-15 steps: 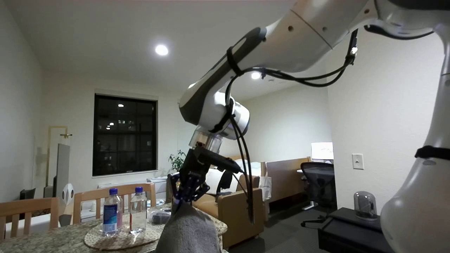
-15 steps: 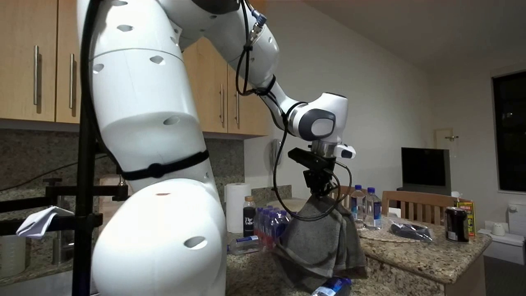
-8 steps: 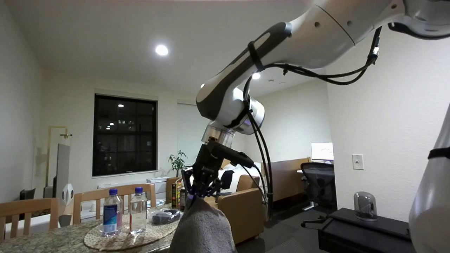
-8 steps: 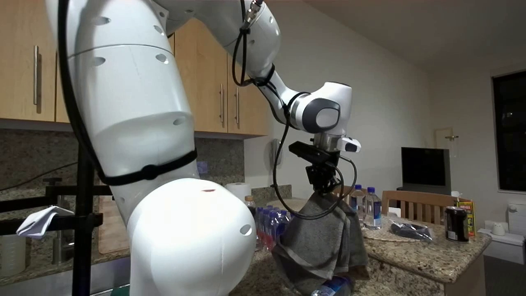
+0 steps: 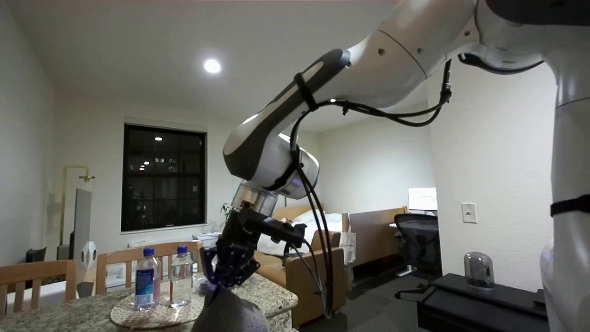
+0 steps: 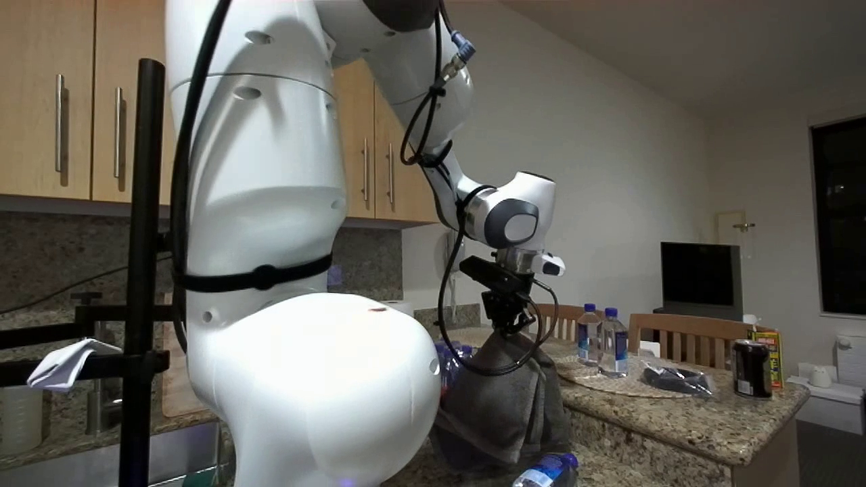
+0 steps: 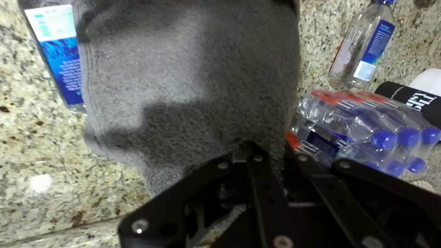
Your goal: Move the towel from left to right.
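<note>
The grey towel [image 6: 500, 399] hangs bunched below my gripper [image 6: 509, 330], pinched at its top. Its lower part spreads down close to the granite counter; whether it touches the counter I cannot tell. In an exterior view only the top of the towel [image 5: 233, 316] shows under the gripper [image 5: 215, 287], and the rest is cut off by the lower edge. In the wrist view the towel [image 7: 193, 79] fills the middle, and its cloth runs between the nearly closed fingers of the gripper [image 7: 277, 155]. The exact grip spot is dark.
A lying bottle [image 6: 548, 470] is beside the towel's lower edge, also in the wrist view [image 7: 62, 65]. A bottle pack [image 7: 361, 124] and another lying bottle [image 7: 365, 48] are on the opposite side. Standing bottles [image 5: 180, 281] are on a round mat [image 5: 124, 313]. A black can [image 6: 751, 368] stands at the counter's end.
In both exterior views the gripper and towel have moved left and lower over the last half second. In an exterior view they moved right and up just before that. The towel stays held.
</note>
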{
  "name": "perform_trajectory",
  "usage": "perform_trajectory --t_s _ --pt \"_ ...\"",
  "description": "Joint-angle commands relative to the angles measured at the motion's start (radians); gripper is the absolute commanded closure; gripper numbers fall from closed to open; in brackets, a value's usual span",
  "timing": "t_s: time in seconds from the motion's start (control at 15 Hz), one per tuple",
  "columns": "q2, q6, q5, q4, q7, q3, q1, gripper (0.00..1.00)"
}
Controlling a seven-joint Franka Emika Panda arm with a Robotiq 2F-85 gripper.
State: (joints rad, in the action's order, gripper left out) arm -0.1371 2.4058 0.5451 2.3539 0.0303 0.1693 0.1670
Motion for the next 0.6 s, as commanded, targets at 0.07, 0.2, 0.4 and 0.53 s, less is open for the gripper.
perform_trajectory --t_s 0.07,0.2,0.4,0.53 --pt "0.159 0.069 -0.038 -0.139 0.007 0.002 0.022 0.91" --pt "0.204 0.077 -0.078 -0.168 -0.017 -0.002 0.013 0.91" --pt "0.256 0.106 -0.168 -0.171 -0.058 -0.023 -0.004 0.91" --pt "0.265 0.09 -0.231 -0.14 -0.117 -0.049 -0.018 0.91"
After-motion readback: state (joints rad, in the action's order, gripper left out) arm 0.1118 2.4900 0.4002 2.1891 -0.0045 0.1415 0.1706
